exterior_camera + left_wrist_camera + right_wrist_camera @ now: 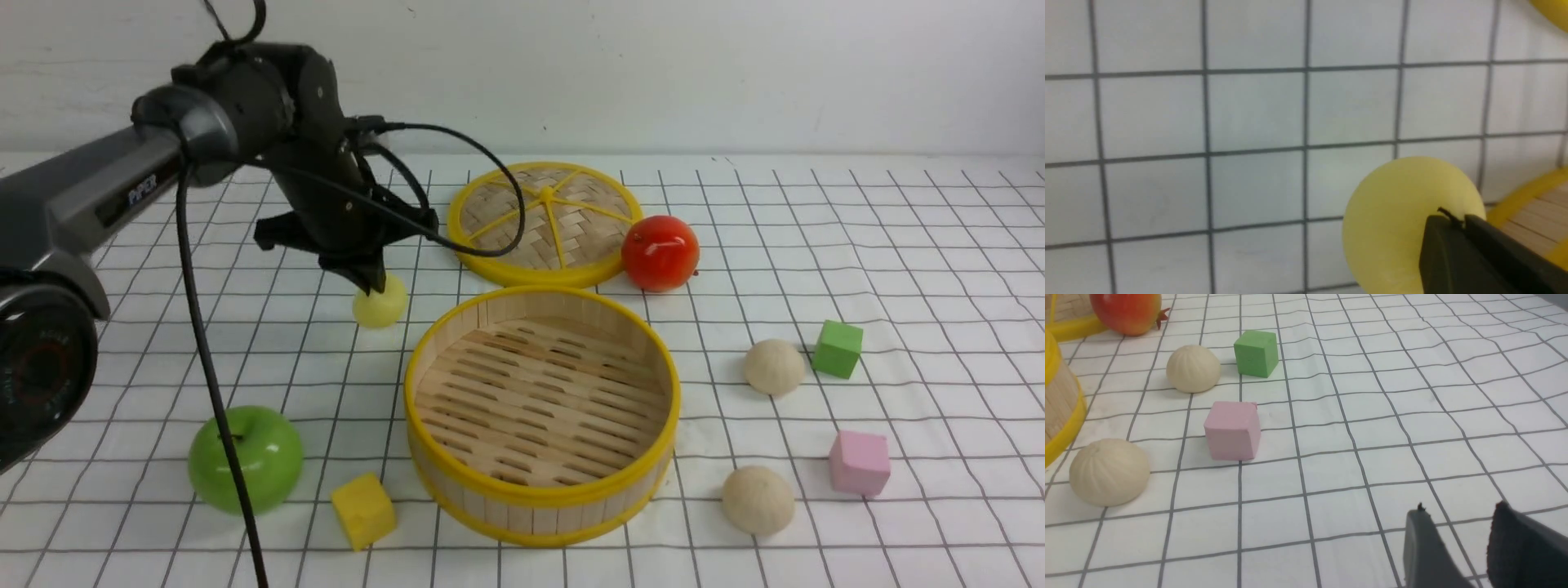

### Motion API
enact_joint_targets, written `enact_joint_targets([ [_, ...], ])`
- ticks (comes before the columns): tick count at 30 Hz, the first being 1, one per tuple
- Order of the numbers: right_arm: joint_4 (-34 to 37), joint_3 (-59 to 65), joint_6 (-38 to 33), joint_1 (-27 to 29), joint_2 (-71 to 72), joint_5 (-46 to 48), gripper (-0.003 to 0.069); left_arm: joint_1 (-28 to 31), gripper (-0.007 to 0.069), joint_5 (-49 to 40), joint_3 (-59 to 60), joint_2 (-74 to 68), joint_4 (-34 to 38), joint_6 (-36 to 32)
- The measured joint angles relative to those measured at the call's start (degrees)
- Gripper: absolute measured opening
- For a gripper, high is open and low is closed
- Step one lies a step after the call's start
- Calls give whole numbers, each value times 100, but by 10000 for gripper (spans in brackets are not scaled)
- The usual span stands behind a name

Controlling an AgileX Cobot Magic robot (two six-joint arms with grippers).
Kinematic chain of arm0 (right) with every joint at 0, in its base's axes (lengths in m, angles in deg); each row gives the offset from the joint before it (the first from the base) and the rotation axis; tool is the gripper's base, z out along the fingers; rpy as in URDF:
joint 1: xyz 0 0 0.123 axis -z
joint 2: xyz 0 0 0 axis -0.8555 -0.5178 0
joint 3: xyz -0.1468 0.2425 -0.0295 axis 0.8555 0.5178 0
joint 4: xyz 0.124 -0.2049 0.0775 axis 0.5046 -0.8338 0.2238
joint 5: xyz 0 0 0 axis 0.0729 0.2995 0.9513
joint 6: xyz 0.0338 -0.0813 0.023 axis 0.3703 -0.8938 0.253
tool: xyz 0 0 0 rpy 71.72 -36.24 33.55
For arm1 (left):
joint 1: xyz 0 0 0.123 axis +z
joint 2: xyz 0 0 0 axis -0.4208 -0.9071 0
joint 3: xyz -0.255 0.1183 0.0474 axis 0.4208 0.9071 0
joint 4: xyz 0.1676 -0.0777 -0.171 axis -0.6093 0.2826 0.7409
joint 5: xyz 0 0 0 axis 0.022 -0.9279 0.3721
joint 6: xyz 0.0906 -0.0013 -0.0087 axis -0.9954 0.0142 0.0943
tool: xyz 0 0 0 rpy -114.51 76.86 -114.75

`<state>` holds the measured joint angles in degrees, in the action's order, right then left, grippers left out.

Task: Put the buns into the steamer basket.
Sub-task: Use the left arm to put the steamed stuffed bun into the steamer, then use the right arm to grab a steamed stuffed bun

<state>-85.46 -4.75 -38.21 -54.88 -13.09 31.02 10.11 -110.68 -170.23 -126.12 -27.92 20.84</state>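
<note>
The steamer basket (pixel 539 494) stands empty at the middle front of the cloth. The pale yellow bun (pixel 382 304) hangs above the cloth just beyond its left side. My left gripper (pixel 371 282) hangs right over that bun with its jaws pinching it between them. In the left wrist view the closed tips (pixel 1457 220) overlap the bun (pixel 1396 212), with the basket rim (pixel 1523 196) beside it. Two beige-white buns (pixel 774 367) (pixel 758 500) lie right of the basket. My right gripper (pixel 1459 508) is open and empty above bare cloth, away from those buns (pixel 1193 368) (pixel 1109 471).
A flat woven lid (pixel 545 224) lies behind the basket with a red fruit (pixel 660 252) beside it. A green apple (pixel 245 459) and yellow cube (pixel 362 510) sit front left. A green cube (pixel 838 349) and pink cube (pixel 859 463) sit by the beige buns.
</note>
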Motion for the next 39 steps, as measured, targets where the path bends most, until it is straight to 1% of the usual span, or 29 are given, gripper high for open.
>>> enact_joint_targets([
  [2,0,0,0,0,0,0,239,-128,-13,-264,-88,63,273,-238],
  [4,0,0,0,0,0,0,239,-253,-13,-390,-89,109,415,-322],
  [6,0,0,0,0,0,0,239,-590,-13,-516,-100,157,506,-435],
  [7,0,0,0,0,0,0,239,-669,-13,-522,-100,162,500,-450],
  [10,0,0,0,0,0,0,239,-1056,-13,-562,-100,117,436,-465],
  [13,0,0,0,0,0,0,239,-1277,-13,-446,-100,29,320,-465],
  [16,0,0,0,0,0,0,239,-1340,-8,-269,-100,-158,37,-211],
  [19,0,0,0,0,0,0,239,-1340,17,-191,-100,-269,-208,105],
  [20,0,0,0,0,0,0,239,-1340,20,-191,-100,-276,-224,118],
  [21,0,0,0,0,0,0,239,-1340,48,-203,-100,-282,-305,180],
  [22,0,0,0,0,0,0,239,-1340,52,-203,-100,-282,-312,181],
  [23,0,0,0,0,0,0,239,-1340,101,-238,-100,-282,-325,218],
  [24,0,0,0,0,0,0,239,-1340,107,-245,-100,-276,-325,220],
  [27,0,0,0,0,0,0,239,-1340,248,-528,-104,-189,-257,232],
  [29,0,0,0,0,0,0,239,-1340,304,-620,-104,-104,-203,232],
  [30,0,0,0,0,0,0,239,-1340,365,-672,-104,43,-109,242],
  [33,0,0,0,0,0,0,239,-1340,482,-717,-73,675,131,247],
  [36,0,0,0,0,0,0,239,-1340,512,-724,-73,1342,370,247],
  [39,0,0,0,0,0,0,239,-1340,519,-724,-59,2183,509,247],
])
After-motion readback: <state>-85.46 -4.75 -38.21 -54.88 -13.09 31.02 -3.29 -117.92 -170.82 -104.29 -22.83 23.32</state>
